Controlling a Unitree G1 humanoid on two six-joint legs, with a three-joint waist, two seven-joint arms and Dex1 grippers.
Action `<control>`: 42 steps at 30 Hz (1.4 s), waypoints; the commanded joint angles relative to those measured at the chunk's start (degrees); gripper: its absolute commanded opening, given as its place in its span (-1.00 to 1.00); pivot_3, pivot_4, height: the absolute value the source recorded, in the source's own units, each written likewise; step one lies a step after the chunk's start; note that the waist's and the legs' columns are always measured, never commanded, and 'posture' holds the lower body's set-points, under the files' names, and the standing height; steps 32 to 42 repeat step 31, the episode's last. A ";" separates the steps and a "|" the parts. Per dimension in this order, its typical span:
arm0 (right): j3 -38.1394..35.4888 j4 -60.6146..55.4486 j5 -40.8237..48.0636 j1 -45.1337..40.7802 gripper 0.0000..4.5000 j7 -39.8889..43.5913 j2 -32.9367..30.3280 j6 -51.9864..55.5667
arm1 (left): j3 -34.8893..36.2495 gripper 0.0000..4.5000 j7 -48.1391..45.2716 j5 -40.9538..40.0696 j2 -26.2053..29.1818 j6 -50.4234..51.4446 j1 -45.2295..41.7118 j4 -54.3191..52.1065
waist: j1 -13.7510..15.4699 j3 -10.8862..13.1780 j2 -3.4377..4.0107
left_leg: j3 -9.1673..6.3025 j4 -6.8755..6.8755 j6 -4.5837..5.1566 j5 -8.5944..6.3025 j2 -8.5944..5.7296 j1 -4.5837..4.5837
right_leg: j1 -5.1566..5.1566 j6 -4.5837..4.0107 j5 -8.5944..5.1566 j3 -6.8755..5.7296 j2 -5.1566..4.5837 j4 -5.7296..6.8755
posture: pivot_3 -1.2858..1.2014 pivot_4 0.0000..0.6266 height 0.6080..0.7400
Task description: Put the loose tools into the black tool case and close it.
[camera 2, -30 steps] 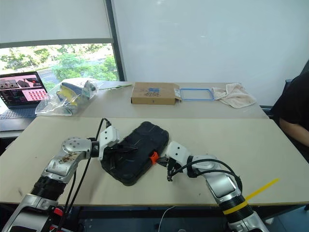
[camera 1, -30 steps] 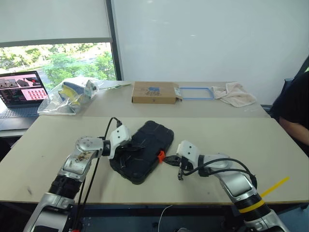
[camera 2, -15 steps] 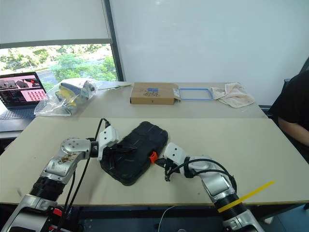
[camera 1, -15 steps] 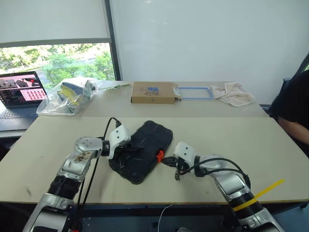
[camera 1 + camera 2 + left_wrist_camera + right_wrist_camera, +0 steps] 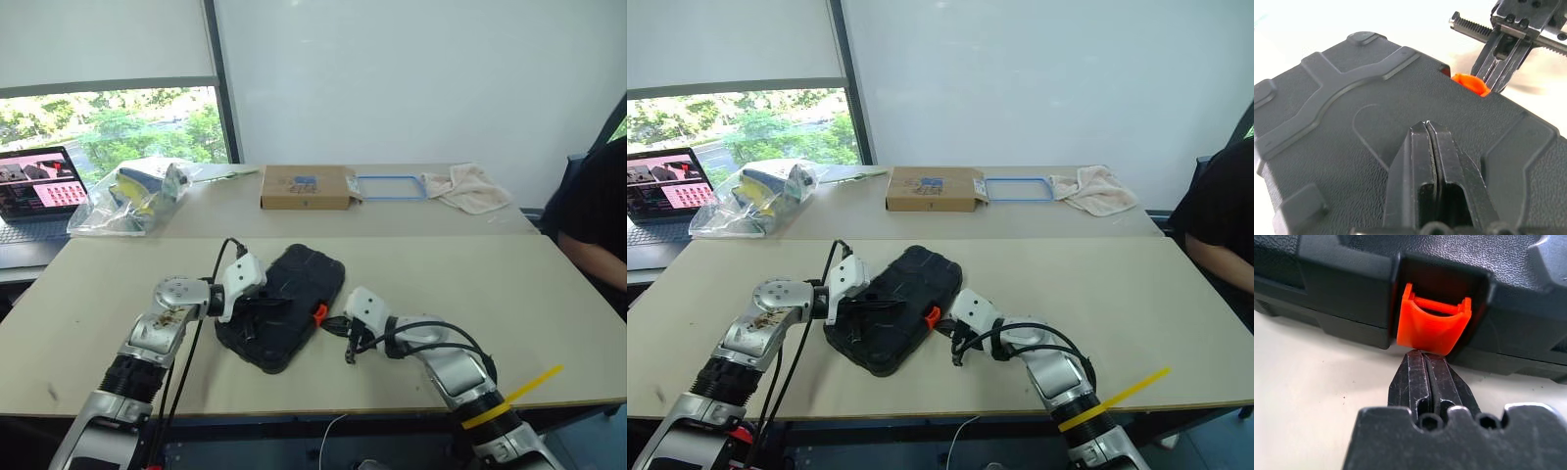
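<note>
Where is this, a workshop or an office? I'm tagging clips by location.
Probably an office: a laptop by the window, pale tables, a seated person alongside.

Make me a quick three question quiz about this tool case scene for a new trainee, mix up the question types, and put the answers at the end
1. True or false: the black tool case has its lid down.
2. What is the right gripper tip against? A) orange latch B) cardboard box C) towel
3. Fill in: the left gripper rests with its fingers ____ on the case lid.

Key
1. True
2. A
3. shut
</note>
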 commanded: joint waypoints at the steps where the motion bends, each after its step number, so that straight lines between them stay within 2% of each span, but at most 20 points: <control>1: -0.66 -4.08 1.55 -4.91 -1.00 -0.63 2.68 -2.19 | -4.45 -0.97 -0.69 2.98 -0.87 1.74 4.96 4.81 | -0.21 0.00 0.00 | 0.00 0.00 0.00 0.00 0.00 0.00 | 0.00 0.00 0.00 0.00 0.00 0.00 | 0.03 -0.52 1.00; 6: -2.95 -6.54 3.36 -2.05 -1.00 1.69 -0.68 -2.94 | -1.56 -0.97 0.22 1.71 -0.95 -0.49 6.35 4.12 | -0.23 -0.01 0.03 | 0.00 -0.02 -0.02 0.01 0.05 0.02 | -0.01 -0.01 -0.01 0.00 0.01 0.01 | 0.03 -0.52 1.00; 9: -6.57 -9.44 6.51 1.68 -1.00 3.40 -3.96 -3.04 | 3.48 -0.97 -0.67 -3.55 -1.58 -2.12 7.97 1.71 | -0.30 -0.04 0.08 | 0.00 -0.07 -0.02 0.01 0.06 0.02 | -0.03 -0.02 -0.01 0.01 -0.02 0.00 | 0.03 -0.52 1.00; 12: -11.31 -13.46 11.50 7.09 -0.66 6.25 -7.66 -3.20 | 9.52 -1.00 -1.39 -9.03 0.27 -0.97 11.12 -2.82 | 0.02 -0.05 0.08 | -0.01 -0.23 -0.02 -0.01 0.07 0.00 | -0.09 -0.05 -0.02 0.02 -0.09 -0.03 | 0.03 -0.52 1.00; 13: -12.86 -14.57 12.90 9.13 -0.49 7.32 -9.10 -3.93 | 11.31 -0.76 -1.85 -10.31 1.67 -0.64 12.72 -4.64 | 0.12 -0.04 0.08 | -0.01 -0.31 -0.03 -0.01 0.06 0.00 | -0.12 -0.08 -0.05 0.00 -0.13 -0.04 | 0.03 -0.52 1.00; 14: -14.44 -15.18 13.72 11.34 -0.35 8.33 -10.84 -4.92 | 13.43 -0.67 -1.50 -10.69 3.10 -1.52 14.58 -5.90 | 0.11 -0.04 0.08 | -0.01 -0.41 -0.03 -0.01 0.05 0.00 | -0.13 -0.09 -0.06 -0.01 -0.14 -0.08 | 0.03 -0.52 1.00; 17: -18.38 -15.29 14.84 16.56 0.08 10.70 -15.05 -9.66 | 18.73 -0.20 -0.77 -11.76 7.14 -2.24 20.15 -8.24 | 0.14 -0.02 0.07 | 0.02 -0.62 -0.05 -0.02 0.00 -0.01 | -0.22 -0.13 -0.14 -0.02 -0.20 -0.12 | 0.03 -0.52 1.00; 18: -20.37 -14.65 15.33 18.18 0.28 10.98 -15.97 -11.83 | 20.63 0.00 -0.84 -11.83 8.92 -2.26 22.79 -8.31 | 0.22 -0.01 0.05 | 0.09 -0.80 -0.05 -0.02 0.00 0.01 | -0.26 -0.15 -0.22 -0.04 -0.23 -0.16 | 0.03 -0.52 1.00; 21: -25.21 -11.72 17.31 21.47 0.71 12.16 -17.44 -17.41 | 25.79 0.45 0.69 -11.11 11.32 -4.95 29.13 -7.91 | 0.38 0.01 0.05 | 0.09 -0.83 -0.08 -0.03 0.00 0.04 | -0.25 -0.14 -0.27 -0.08 -0.25 -0.18 | 0.03 -0.52 1.00; 23: -27.93 -8.04 19.73 22.96 0.99 15.81 -18.00 -22.99 | 28.64 0.76 2.07 -9.91 12.07 -7.80 33.66 -7.93 | 0.71 0.02 0.04 | 0.09 -0.87 -0.08 -0.04 0.01 0.08 | -0.22 -0.14 -0.31 -0.10 -0.29 -0.17 | 0.03 -0.52 1.00; 25: -29.96 -5.73 20.58 23.77 1.00 16.74 -19.31 -23.85 | 31.08 0.98 3.17 -9.51 11.85 -10.39 37.30 -7.32 | 1.23 0.13 -0.09 | 0.11 -0.87 -0.09 -0.04 0.03 0.06 | -0.23 -0.13 -0.32 -0.10 -0.24 -0.22 | 0.03 -0.52 1.00; 30: -32.02 -3.18 22.12 23.99 1.00 17.02 -20.20 -24.53 | 33.18 0.98 6.38 -9.79 10.42 -11.87 40.96 -7.42 | 2.78 0.31 -0.28 | 0.10 -0.79 -0.08 -0.04 0.01 -0.03 | -0.25 -0.15 -0.31 -0.17 -0.41 -0.21 | 0.03 -0.52 1.00; 42: -32.13 -3.07 22.11 24.03 1.00 16.63 -20.00 -24.78 | 33.34 0.98 6.68 -10.07 10.12 -12.12 41.27 -7.81 | 2.78 0.31 -0.28 | 0.10 -0.79 -0.08 -0.04 0.00 -0.03 | -0.25 -0.15 -0.31 -0.16 -0.43 -0.21 | 0.03 -0.52 1.00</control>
